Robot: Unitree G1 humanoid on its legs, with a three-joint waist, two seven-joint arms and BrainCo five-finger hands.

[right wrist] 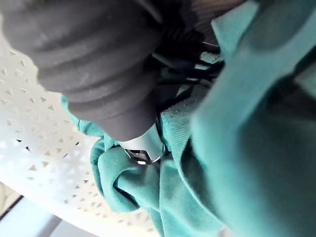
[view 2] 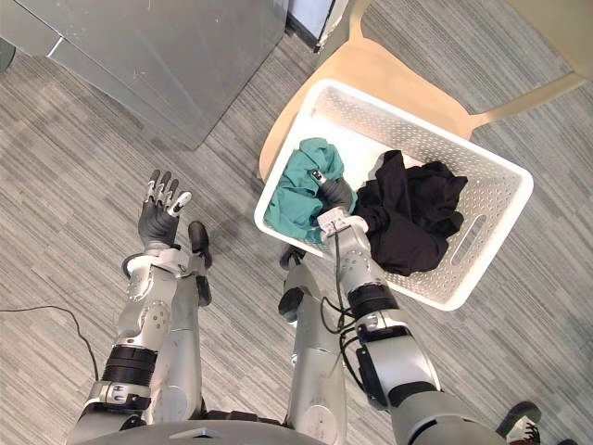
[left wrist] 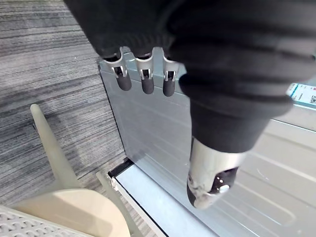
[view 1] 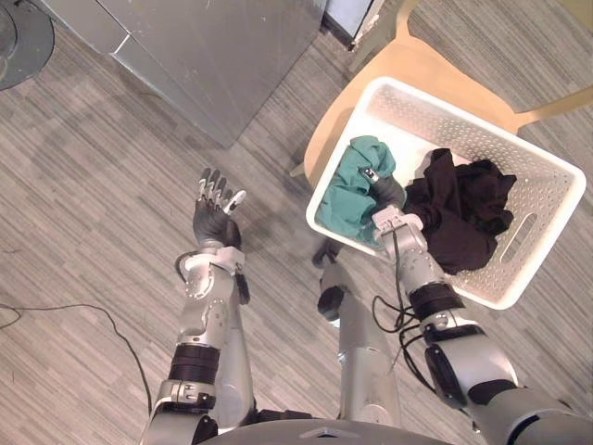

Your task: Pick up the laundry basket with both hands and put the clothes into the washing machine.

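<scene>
- One left hand [view 1: 215,209] hovers over the floor near the robot, fingers straight and spread, holding nothing.
- One right hand [view 1: 385,191] reaches into the basket, with a fold of the teal garment [view 1: 350,190] pinched between thumb and fingers.
- One white laundry basket [view 1: 473,120] sits on one wooden chair [view 1: 417,63] and holds two garments: the teal one and a black garment [view 1: 463,211] just beside it.
- One grey metal cabinet [view 1: 185,56] stands beyond.
</scene>
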